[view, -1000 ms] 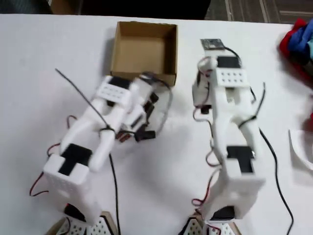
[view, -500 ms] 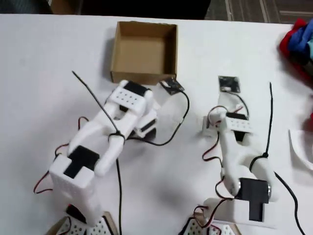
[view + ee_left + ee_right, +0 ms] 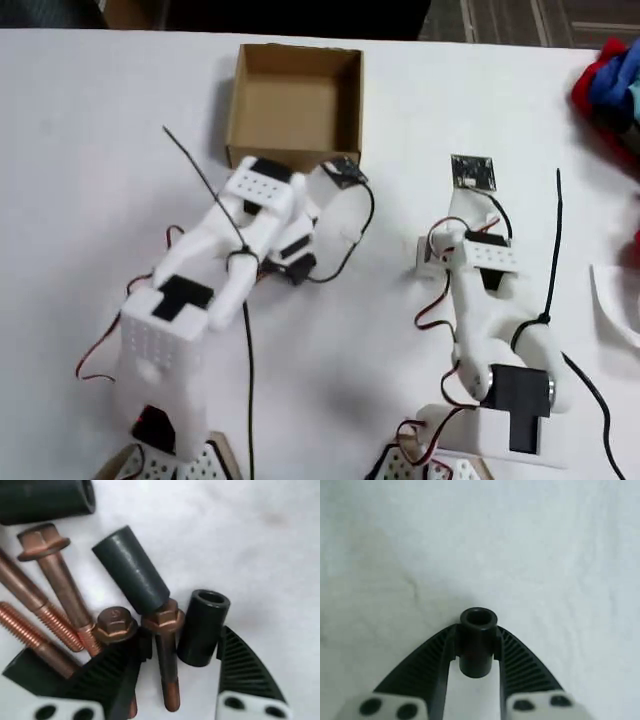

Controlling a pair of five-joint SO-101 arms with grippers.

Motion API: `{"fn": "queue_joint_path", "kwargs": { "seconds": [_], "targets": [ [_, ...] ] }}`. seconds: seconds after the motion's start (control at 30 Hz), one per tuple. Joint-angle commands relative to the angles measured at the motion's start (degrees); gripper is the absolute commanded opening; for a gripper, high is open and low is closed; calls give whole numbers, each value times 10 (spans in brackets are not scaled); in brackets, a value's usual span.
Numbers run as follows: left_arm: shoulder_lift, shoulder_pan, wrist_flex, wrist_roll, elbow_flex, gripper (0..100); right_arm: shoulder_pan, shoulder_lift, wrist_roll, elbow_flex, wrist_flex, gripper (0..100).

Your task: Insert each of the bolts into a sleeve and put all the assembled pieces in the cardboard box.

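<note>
In the left wrist view, several copper bolts [image 3: 55,580] and black sleeves [image 3: 132,577] lie loose on the white table. My left gripper [image 3: 182,640] is open just above them. One bolt [image 3: 167,655] and one sleeve [image 3: 202,627] sit side by side between its fingers. My right gripper [image 3: 476,635] is shut on another black sleeve [image 3: 478,630], whose open end points away from the wrist over bare table. In the high view, the left arm [image 3: 250,210] sits just in front of the cardboard box [image 3: 295,105], with the right arm [image 3: 480,270] off to its right.
The box stands open at the far middle of the table [image 3: 100,110], with nothing showing inside it. Coloured cloth [image 3: 610,80] and a white curved object [image 3: 612,310] lie at the right edge. Loose cables trail from both arms.
The right arm has drawn back from beside the box toward its base and folded up. The left arm has shifted slightly, staying just in front of the box.
</note>
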Motion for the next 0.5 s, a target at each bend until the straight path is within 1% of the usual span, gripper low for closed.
{"fn": "queue_joint_path", "kwargs": {
  "seconds": [0.0, 0.17, 0.47],
  "targets": [
    [27, -14, 40, -6, -75, 229, 4, -31, -4, -4, -20, 20],
    [36, -15, 108, -9, -160, 229, 4, -31, -4, -4, -25, 20],
    [40, -18, 174, -11, -176, 229, -1, -31, -4, -4, -25, 20]
  ]
}}
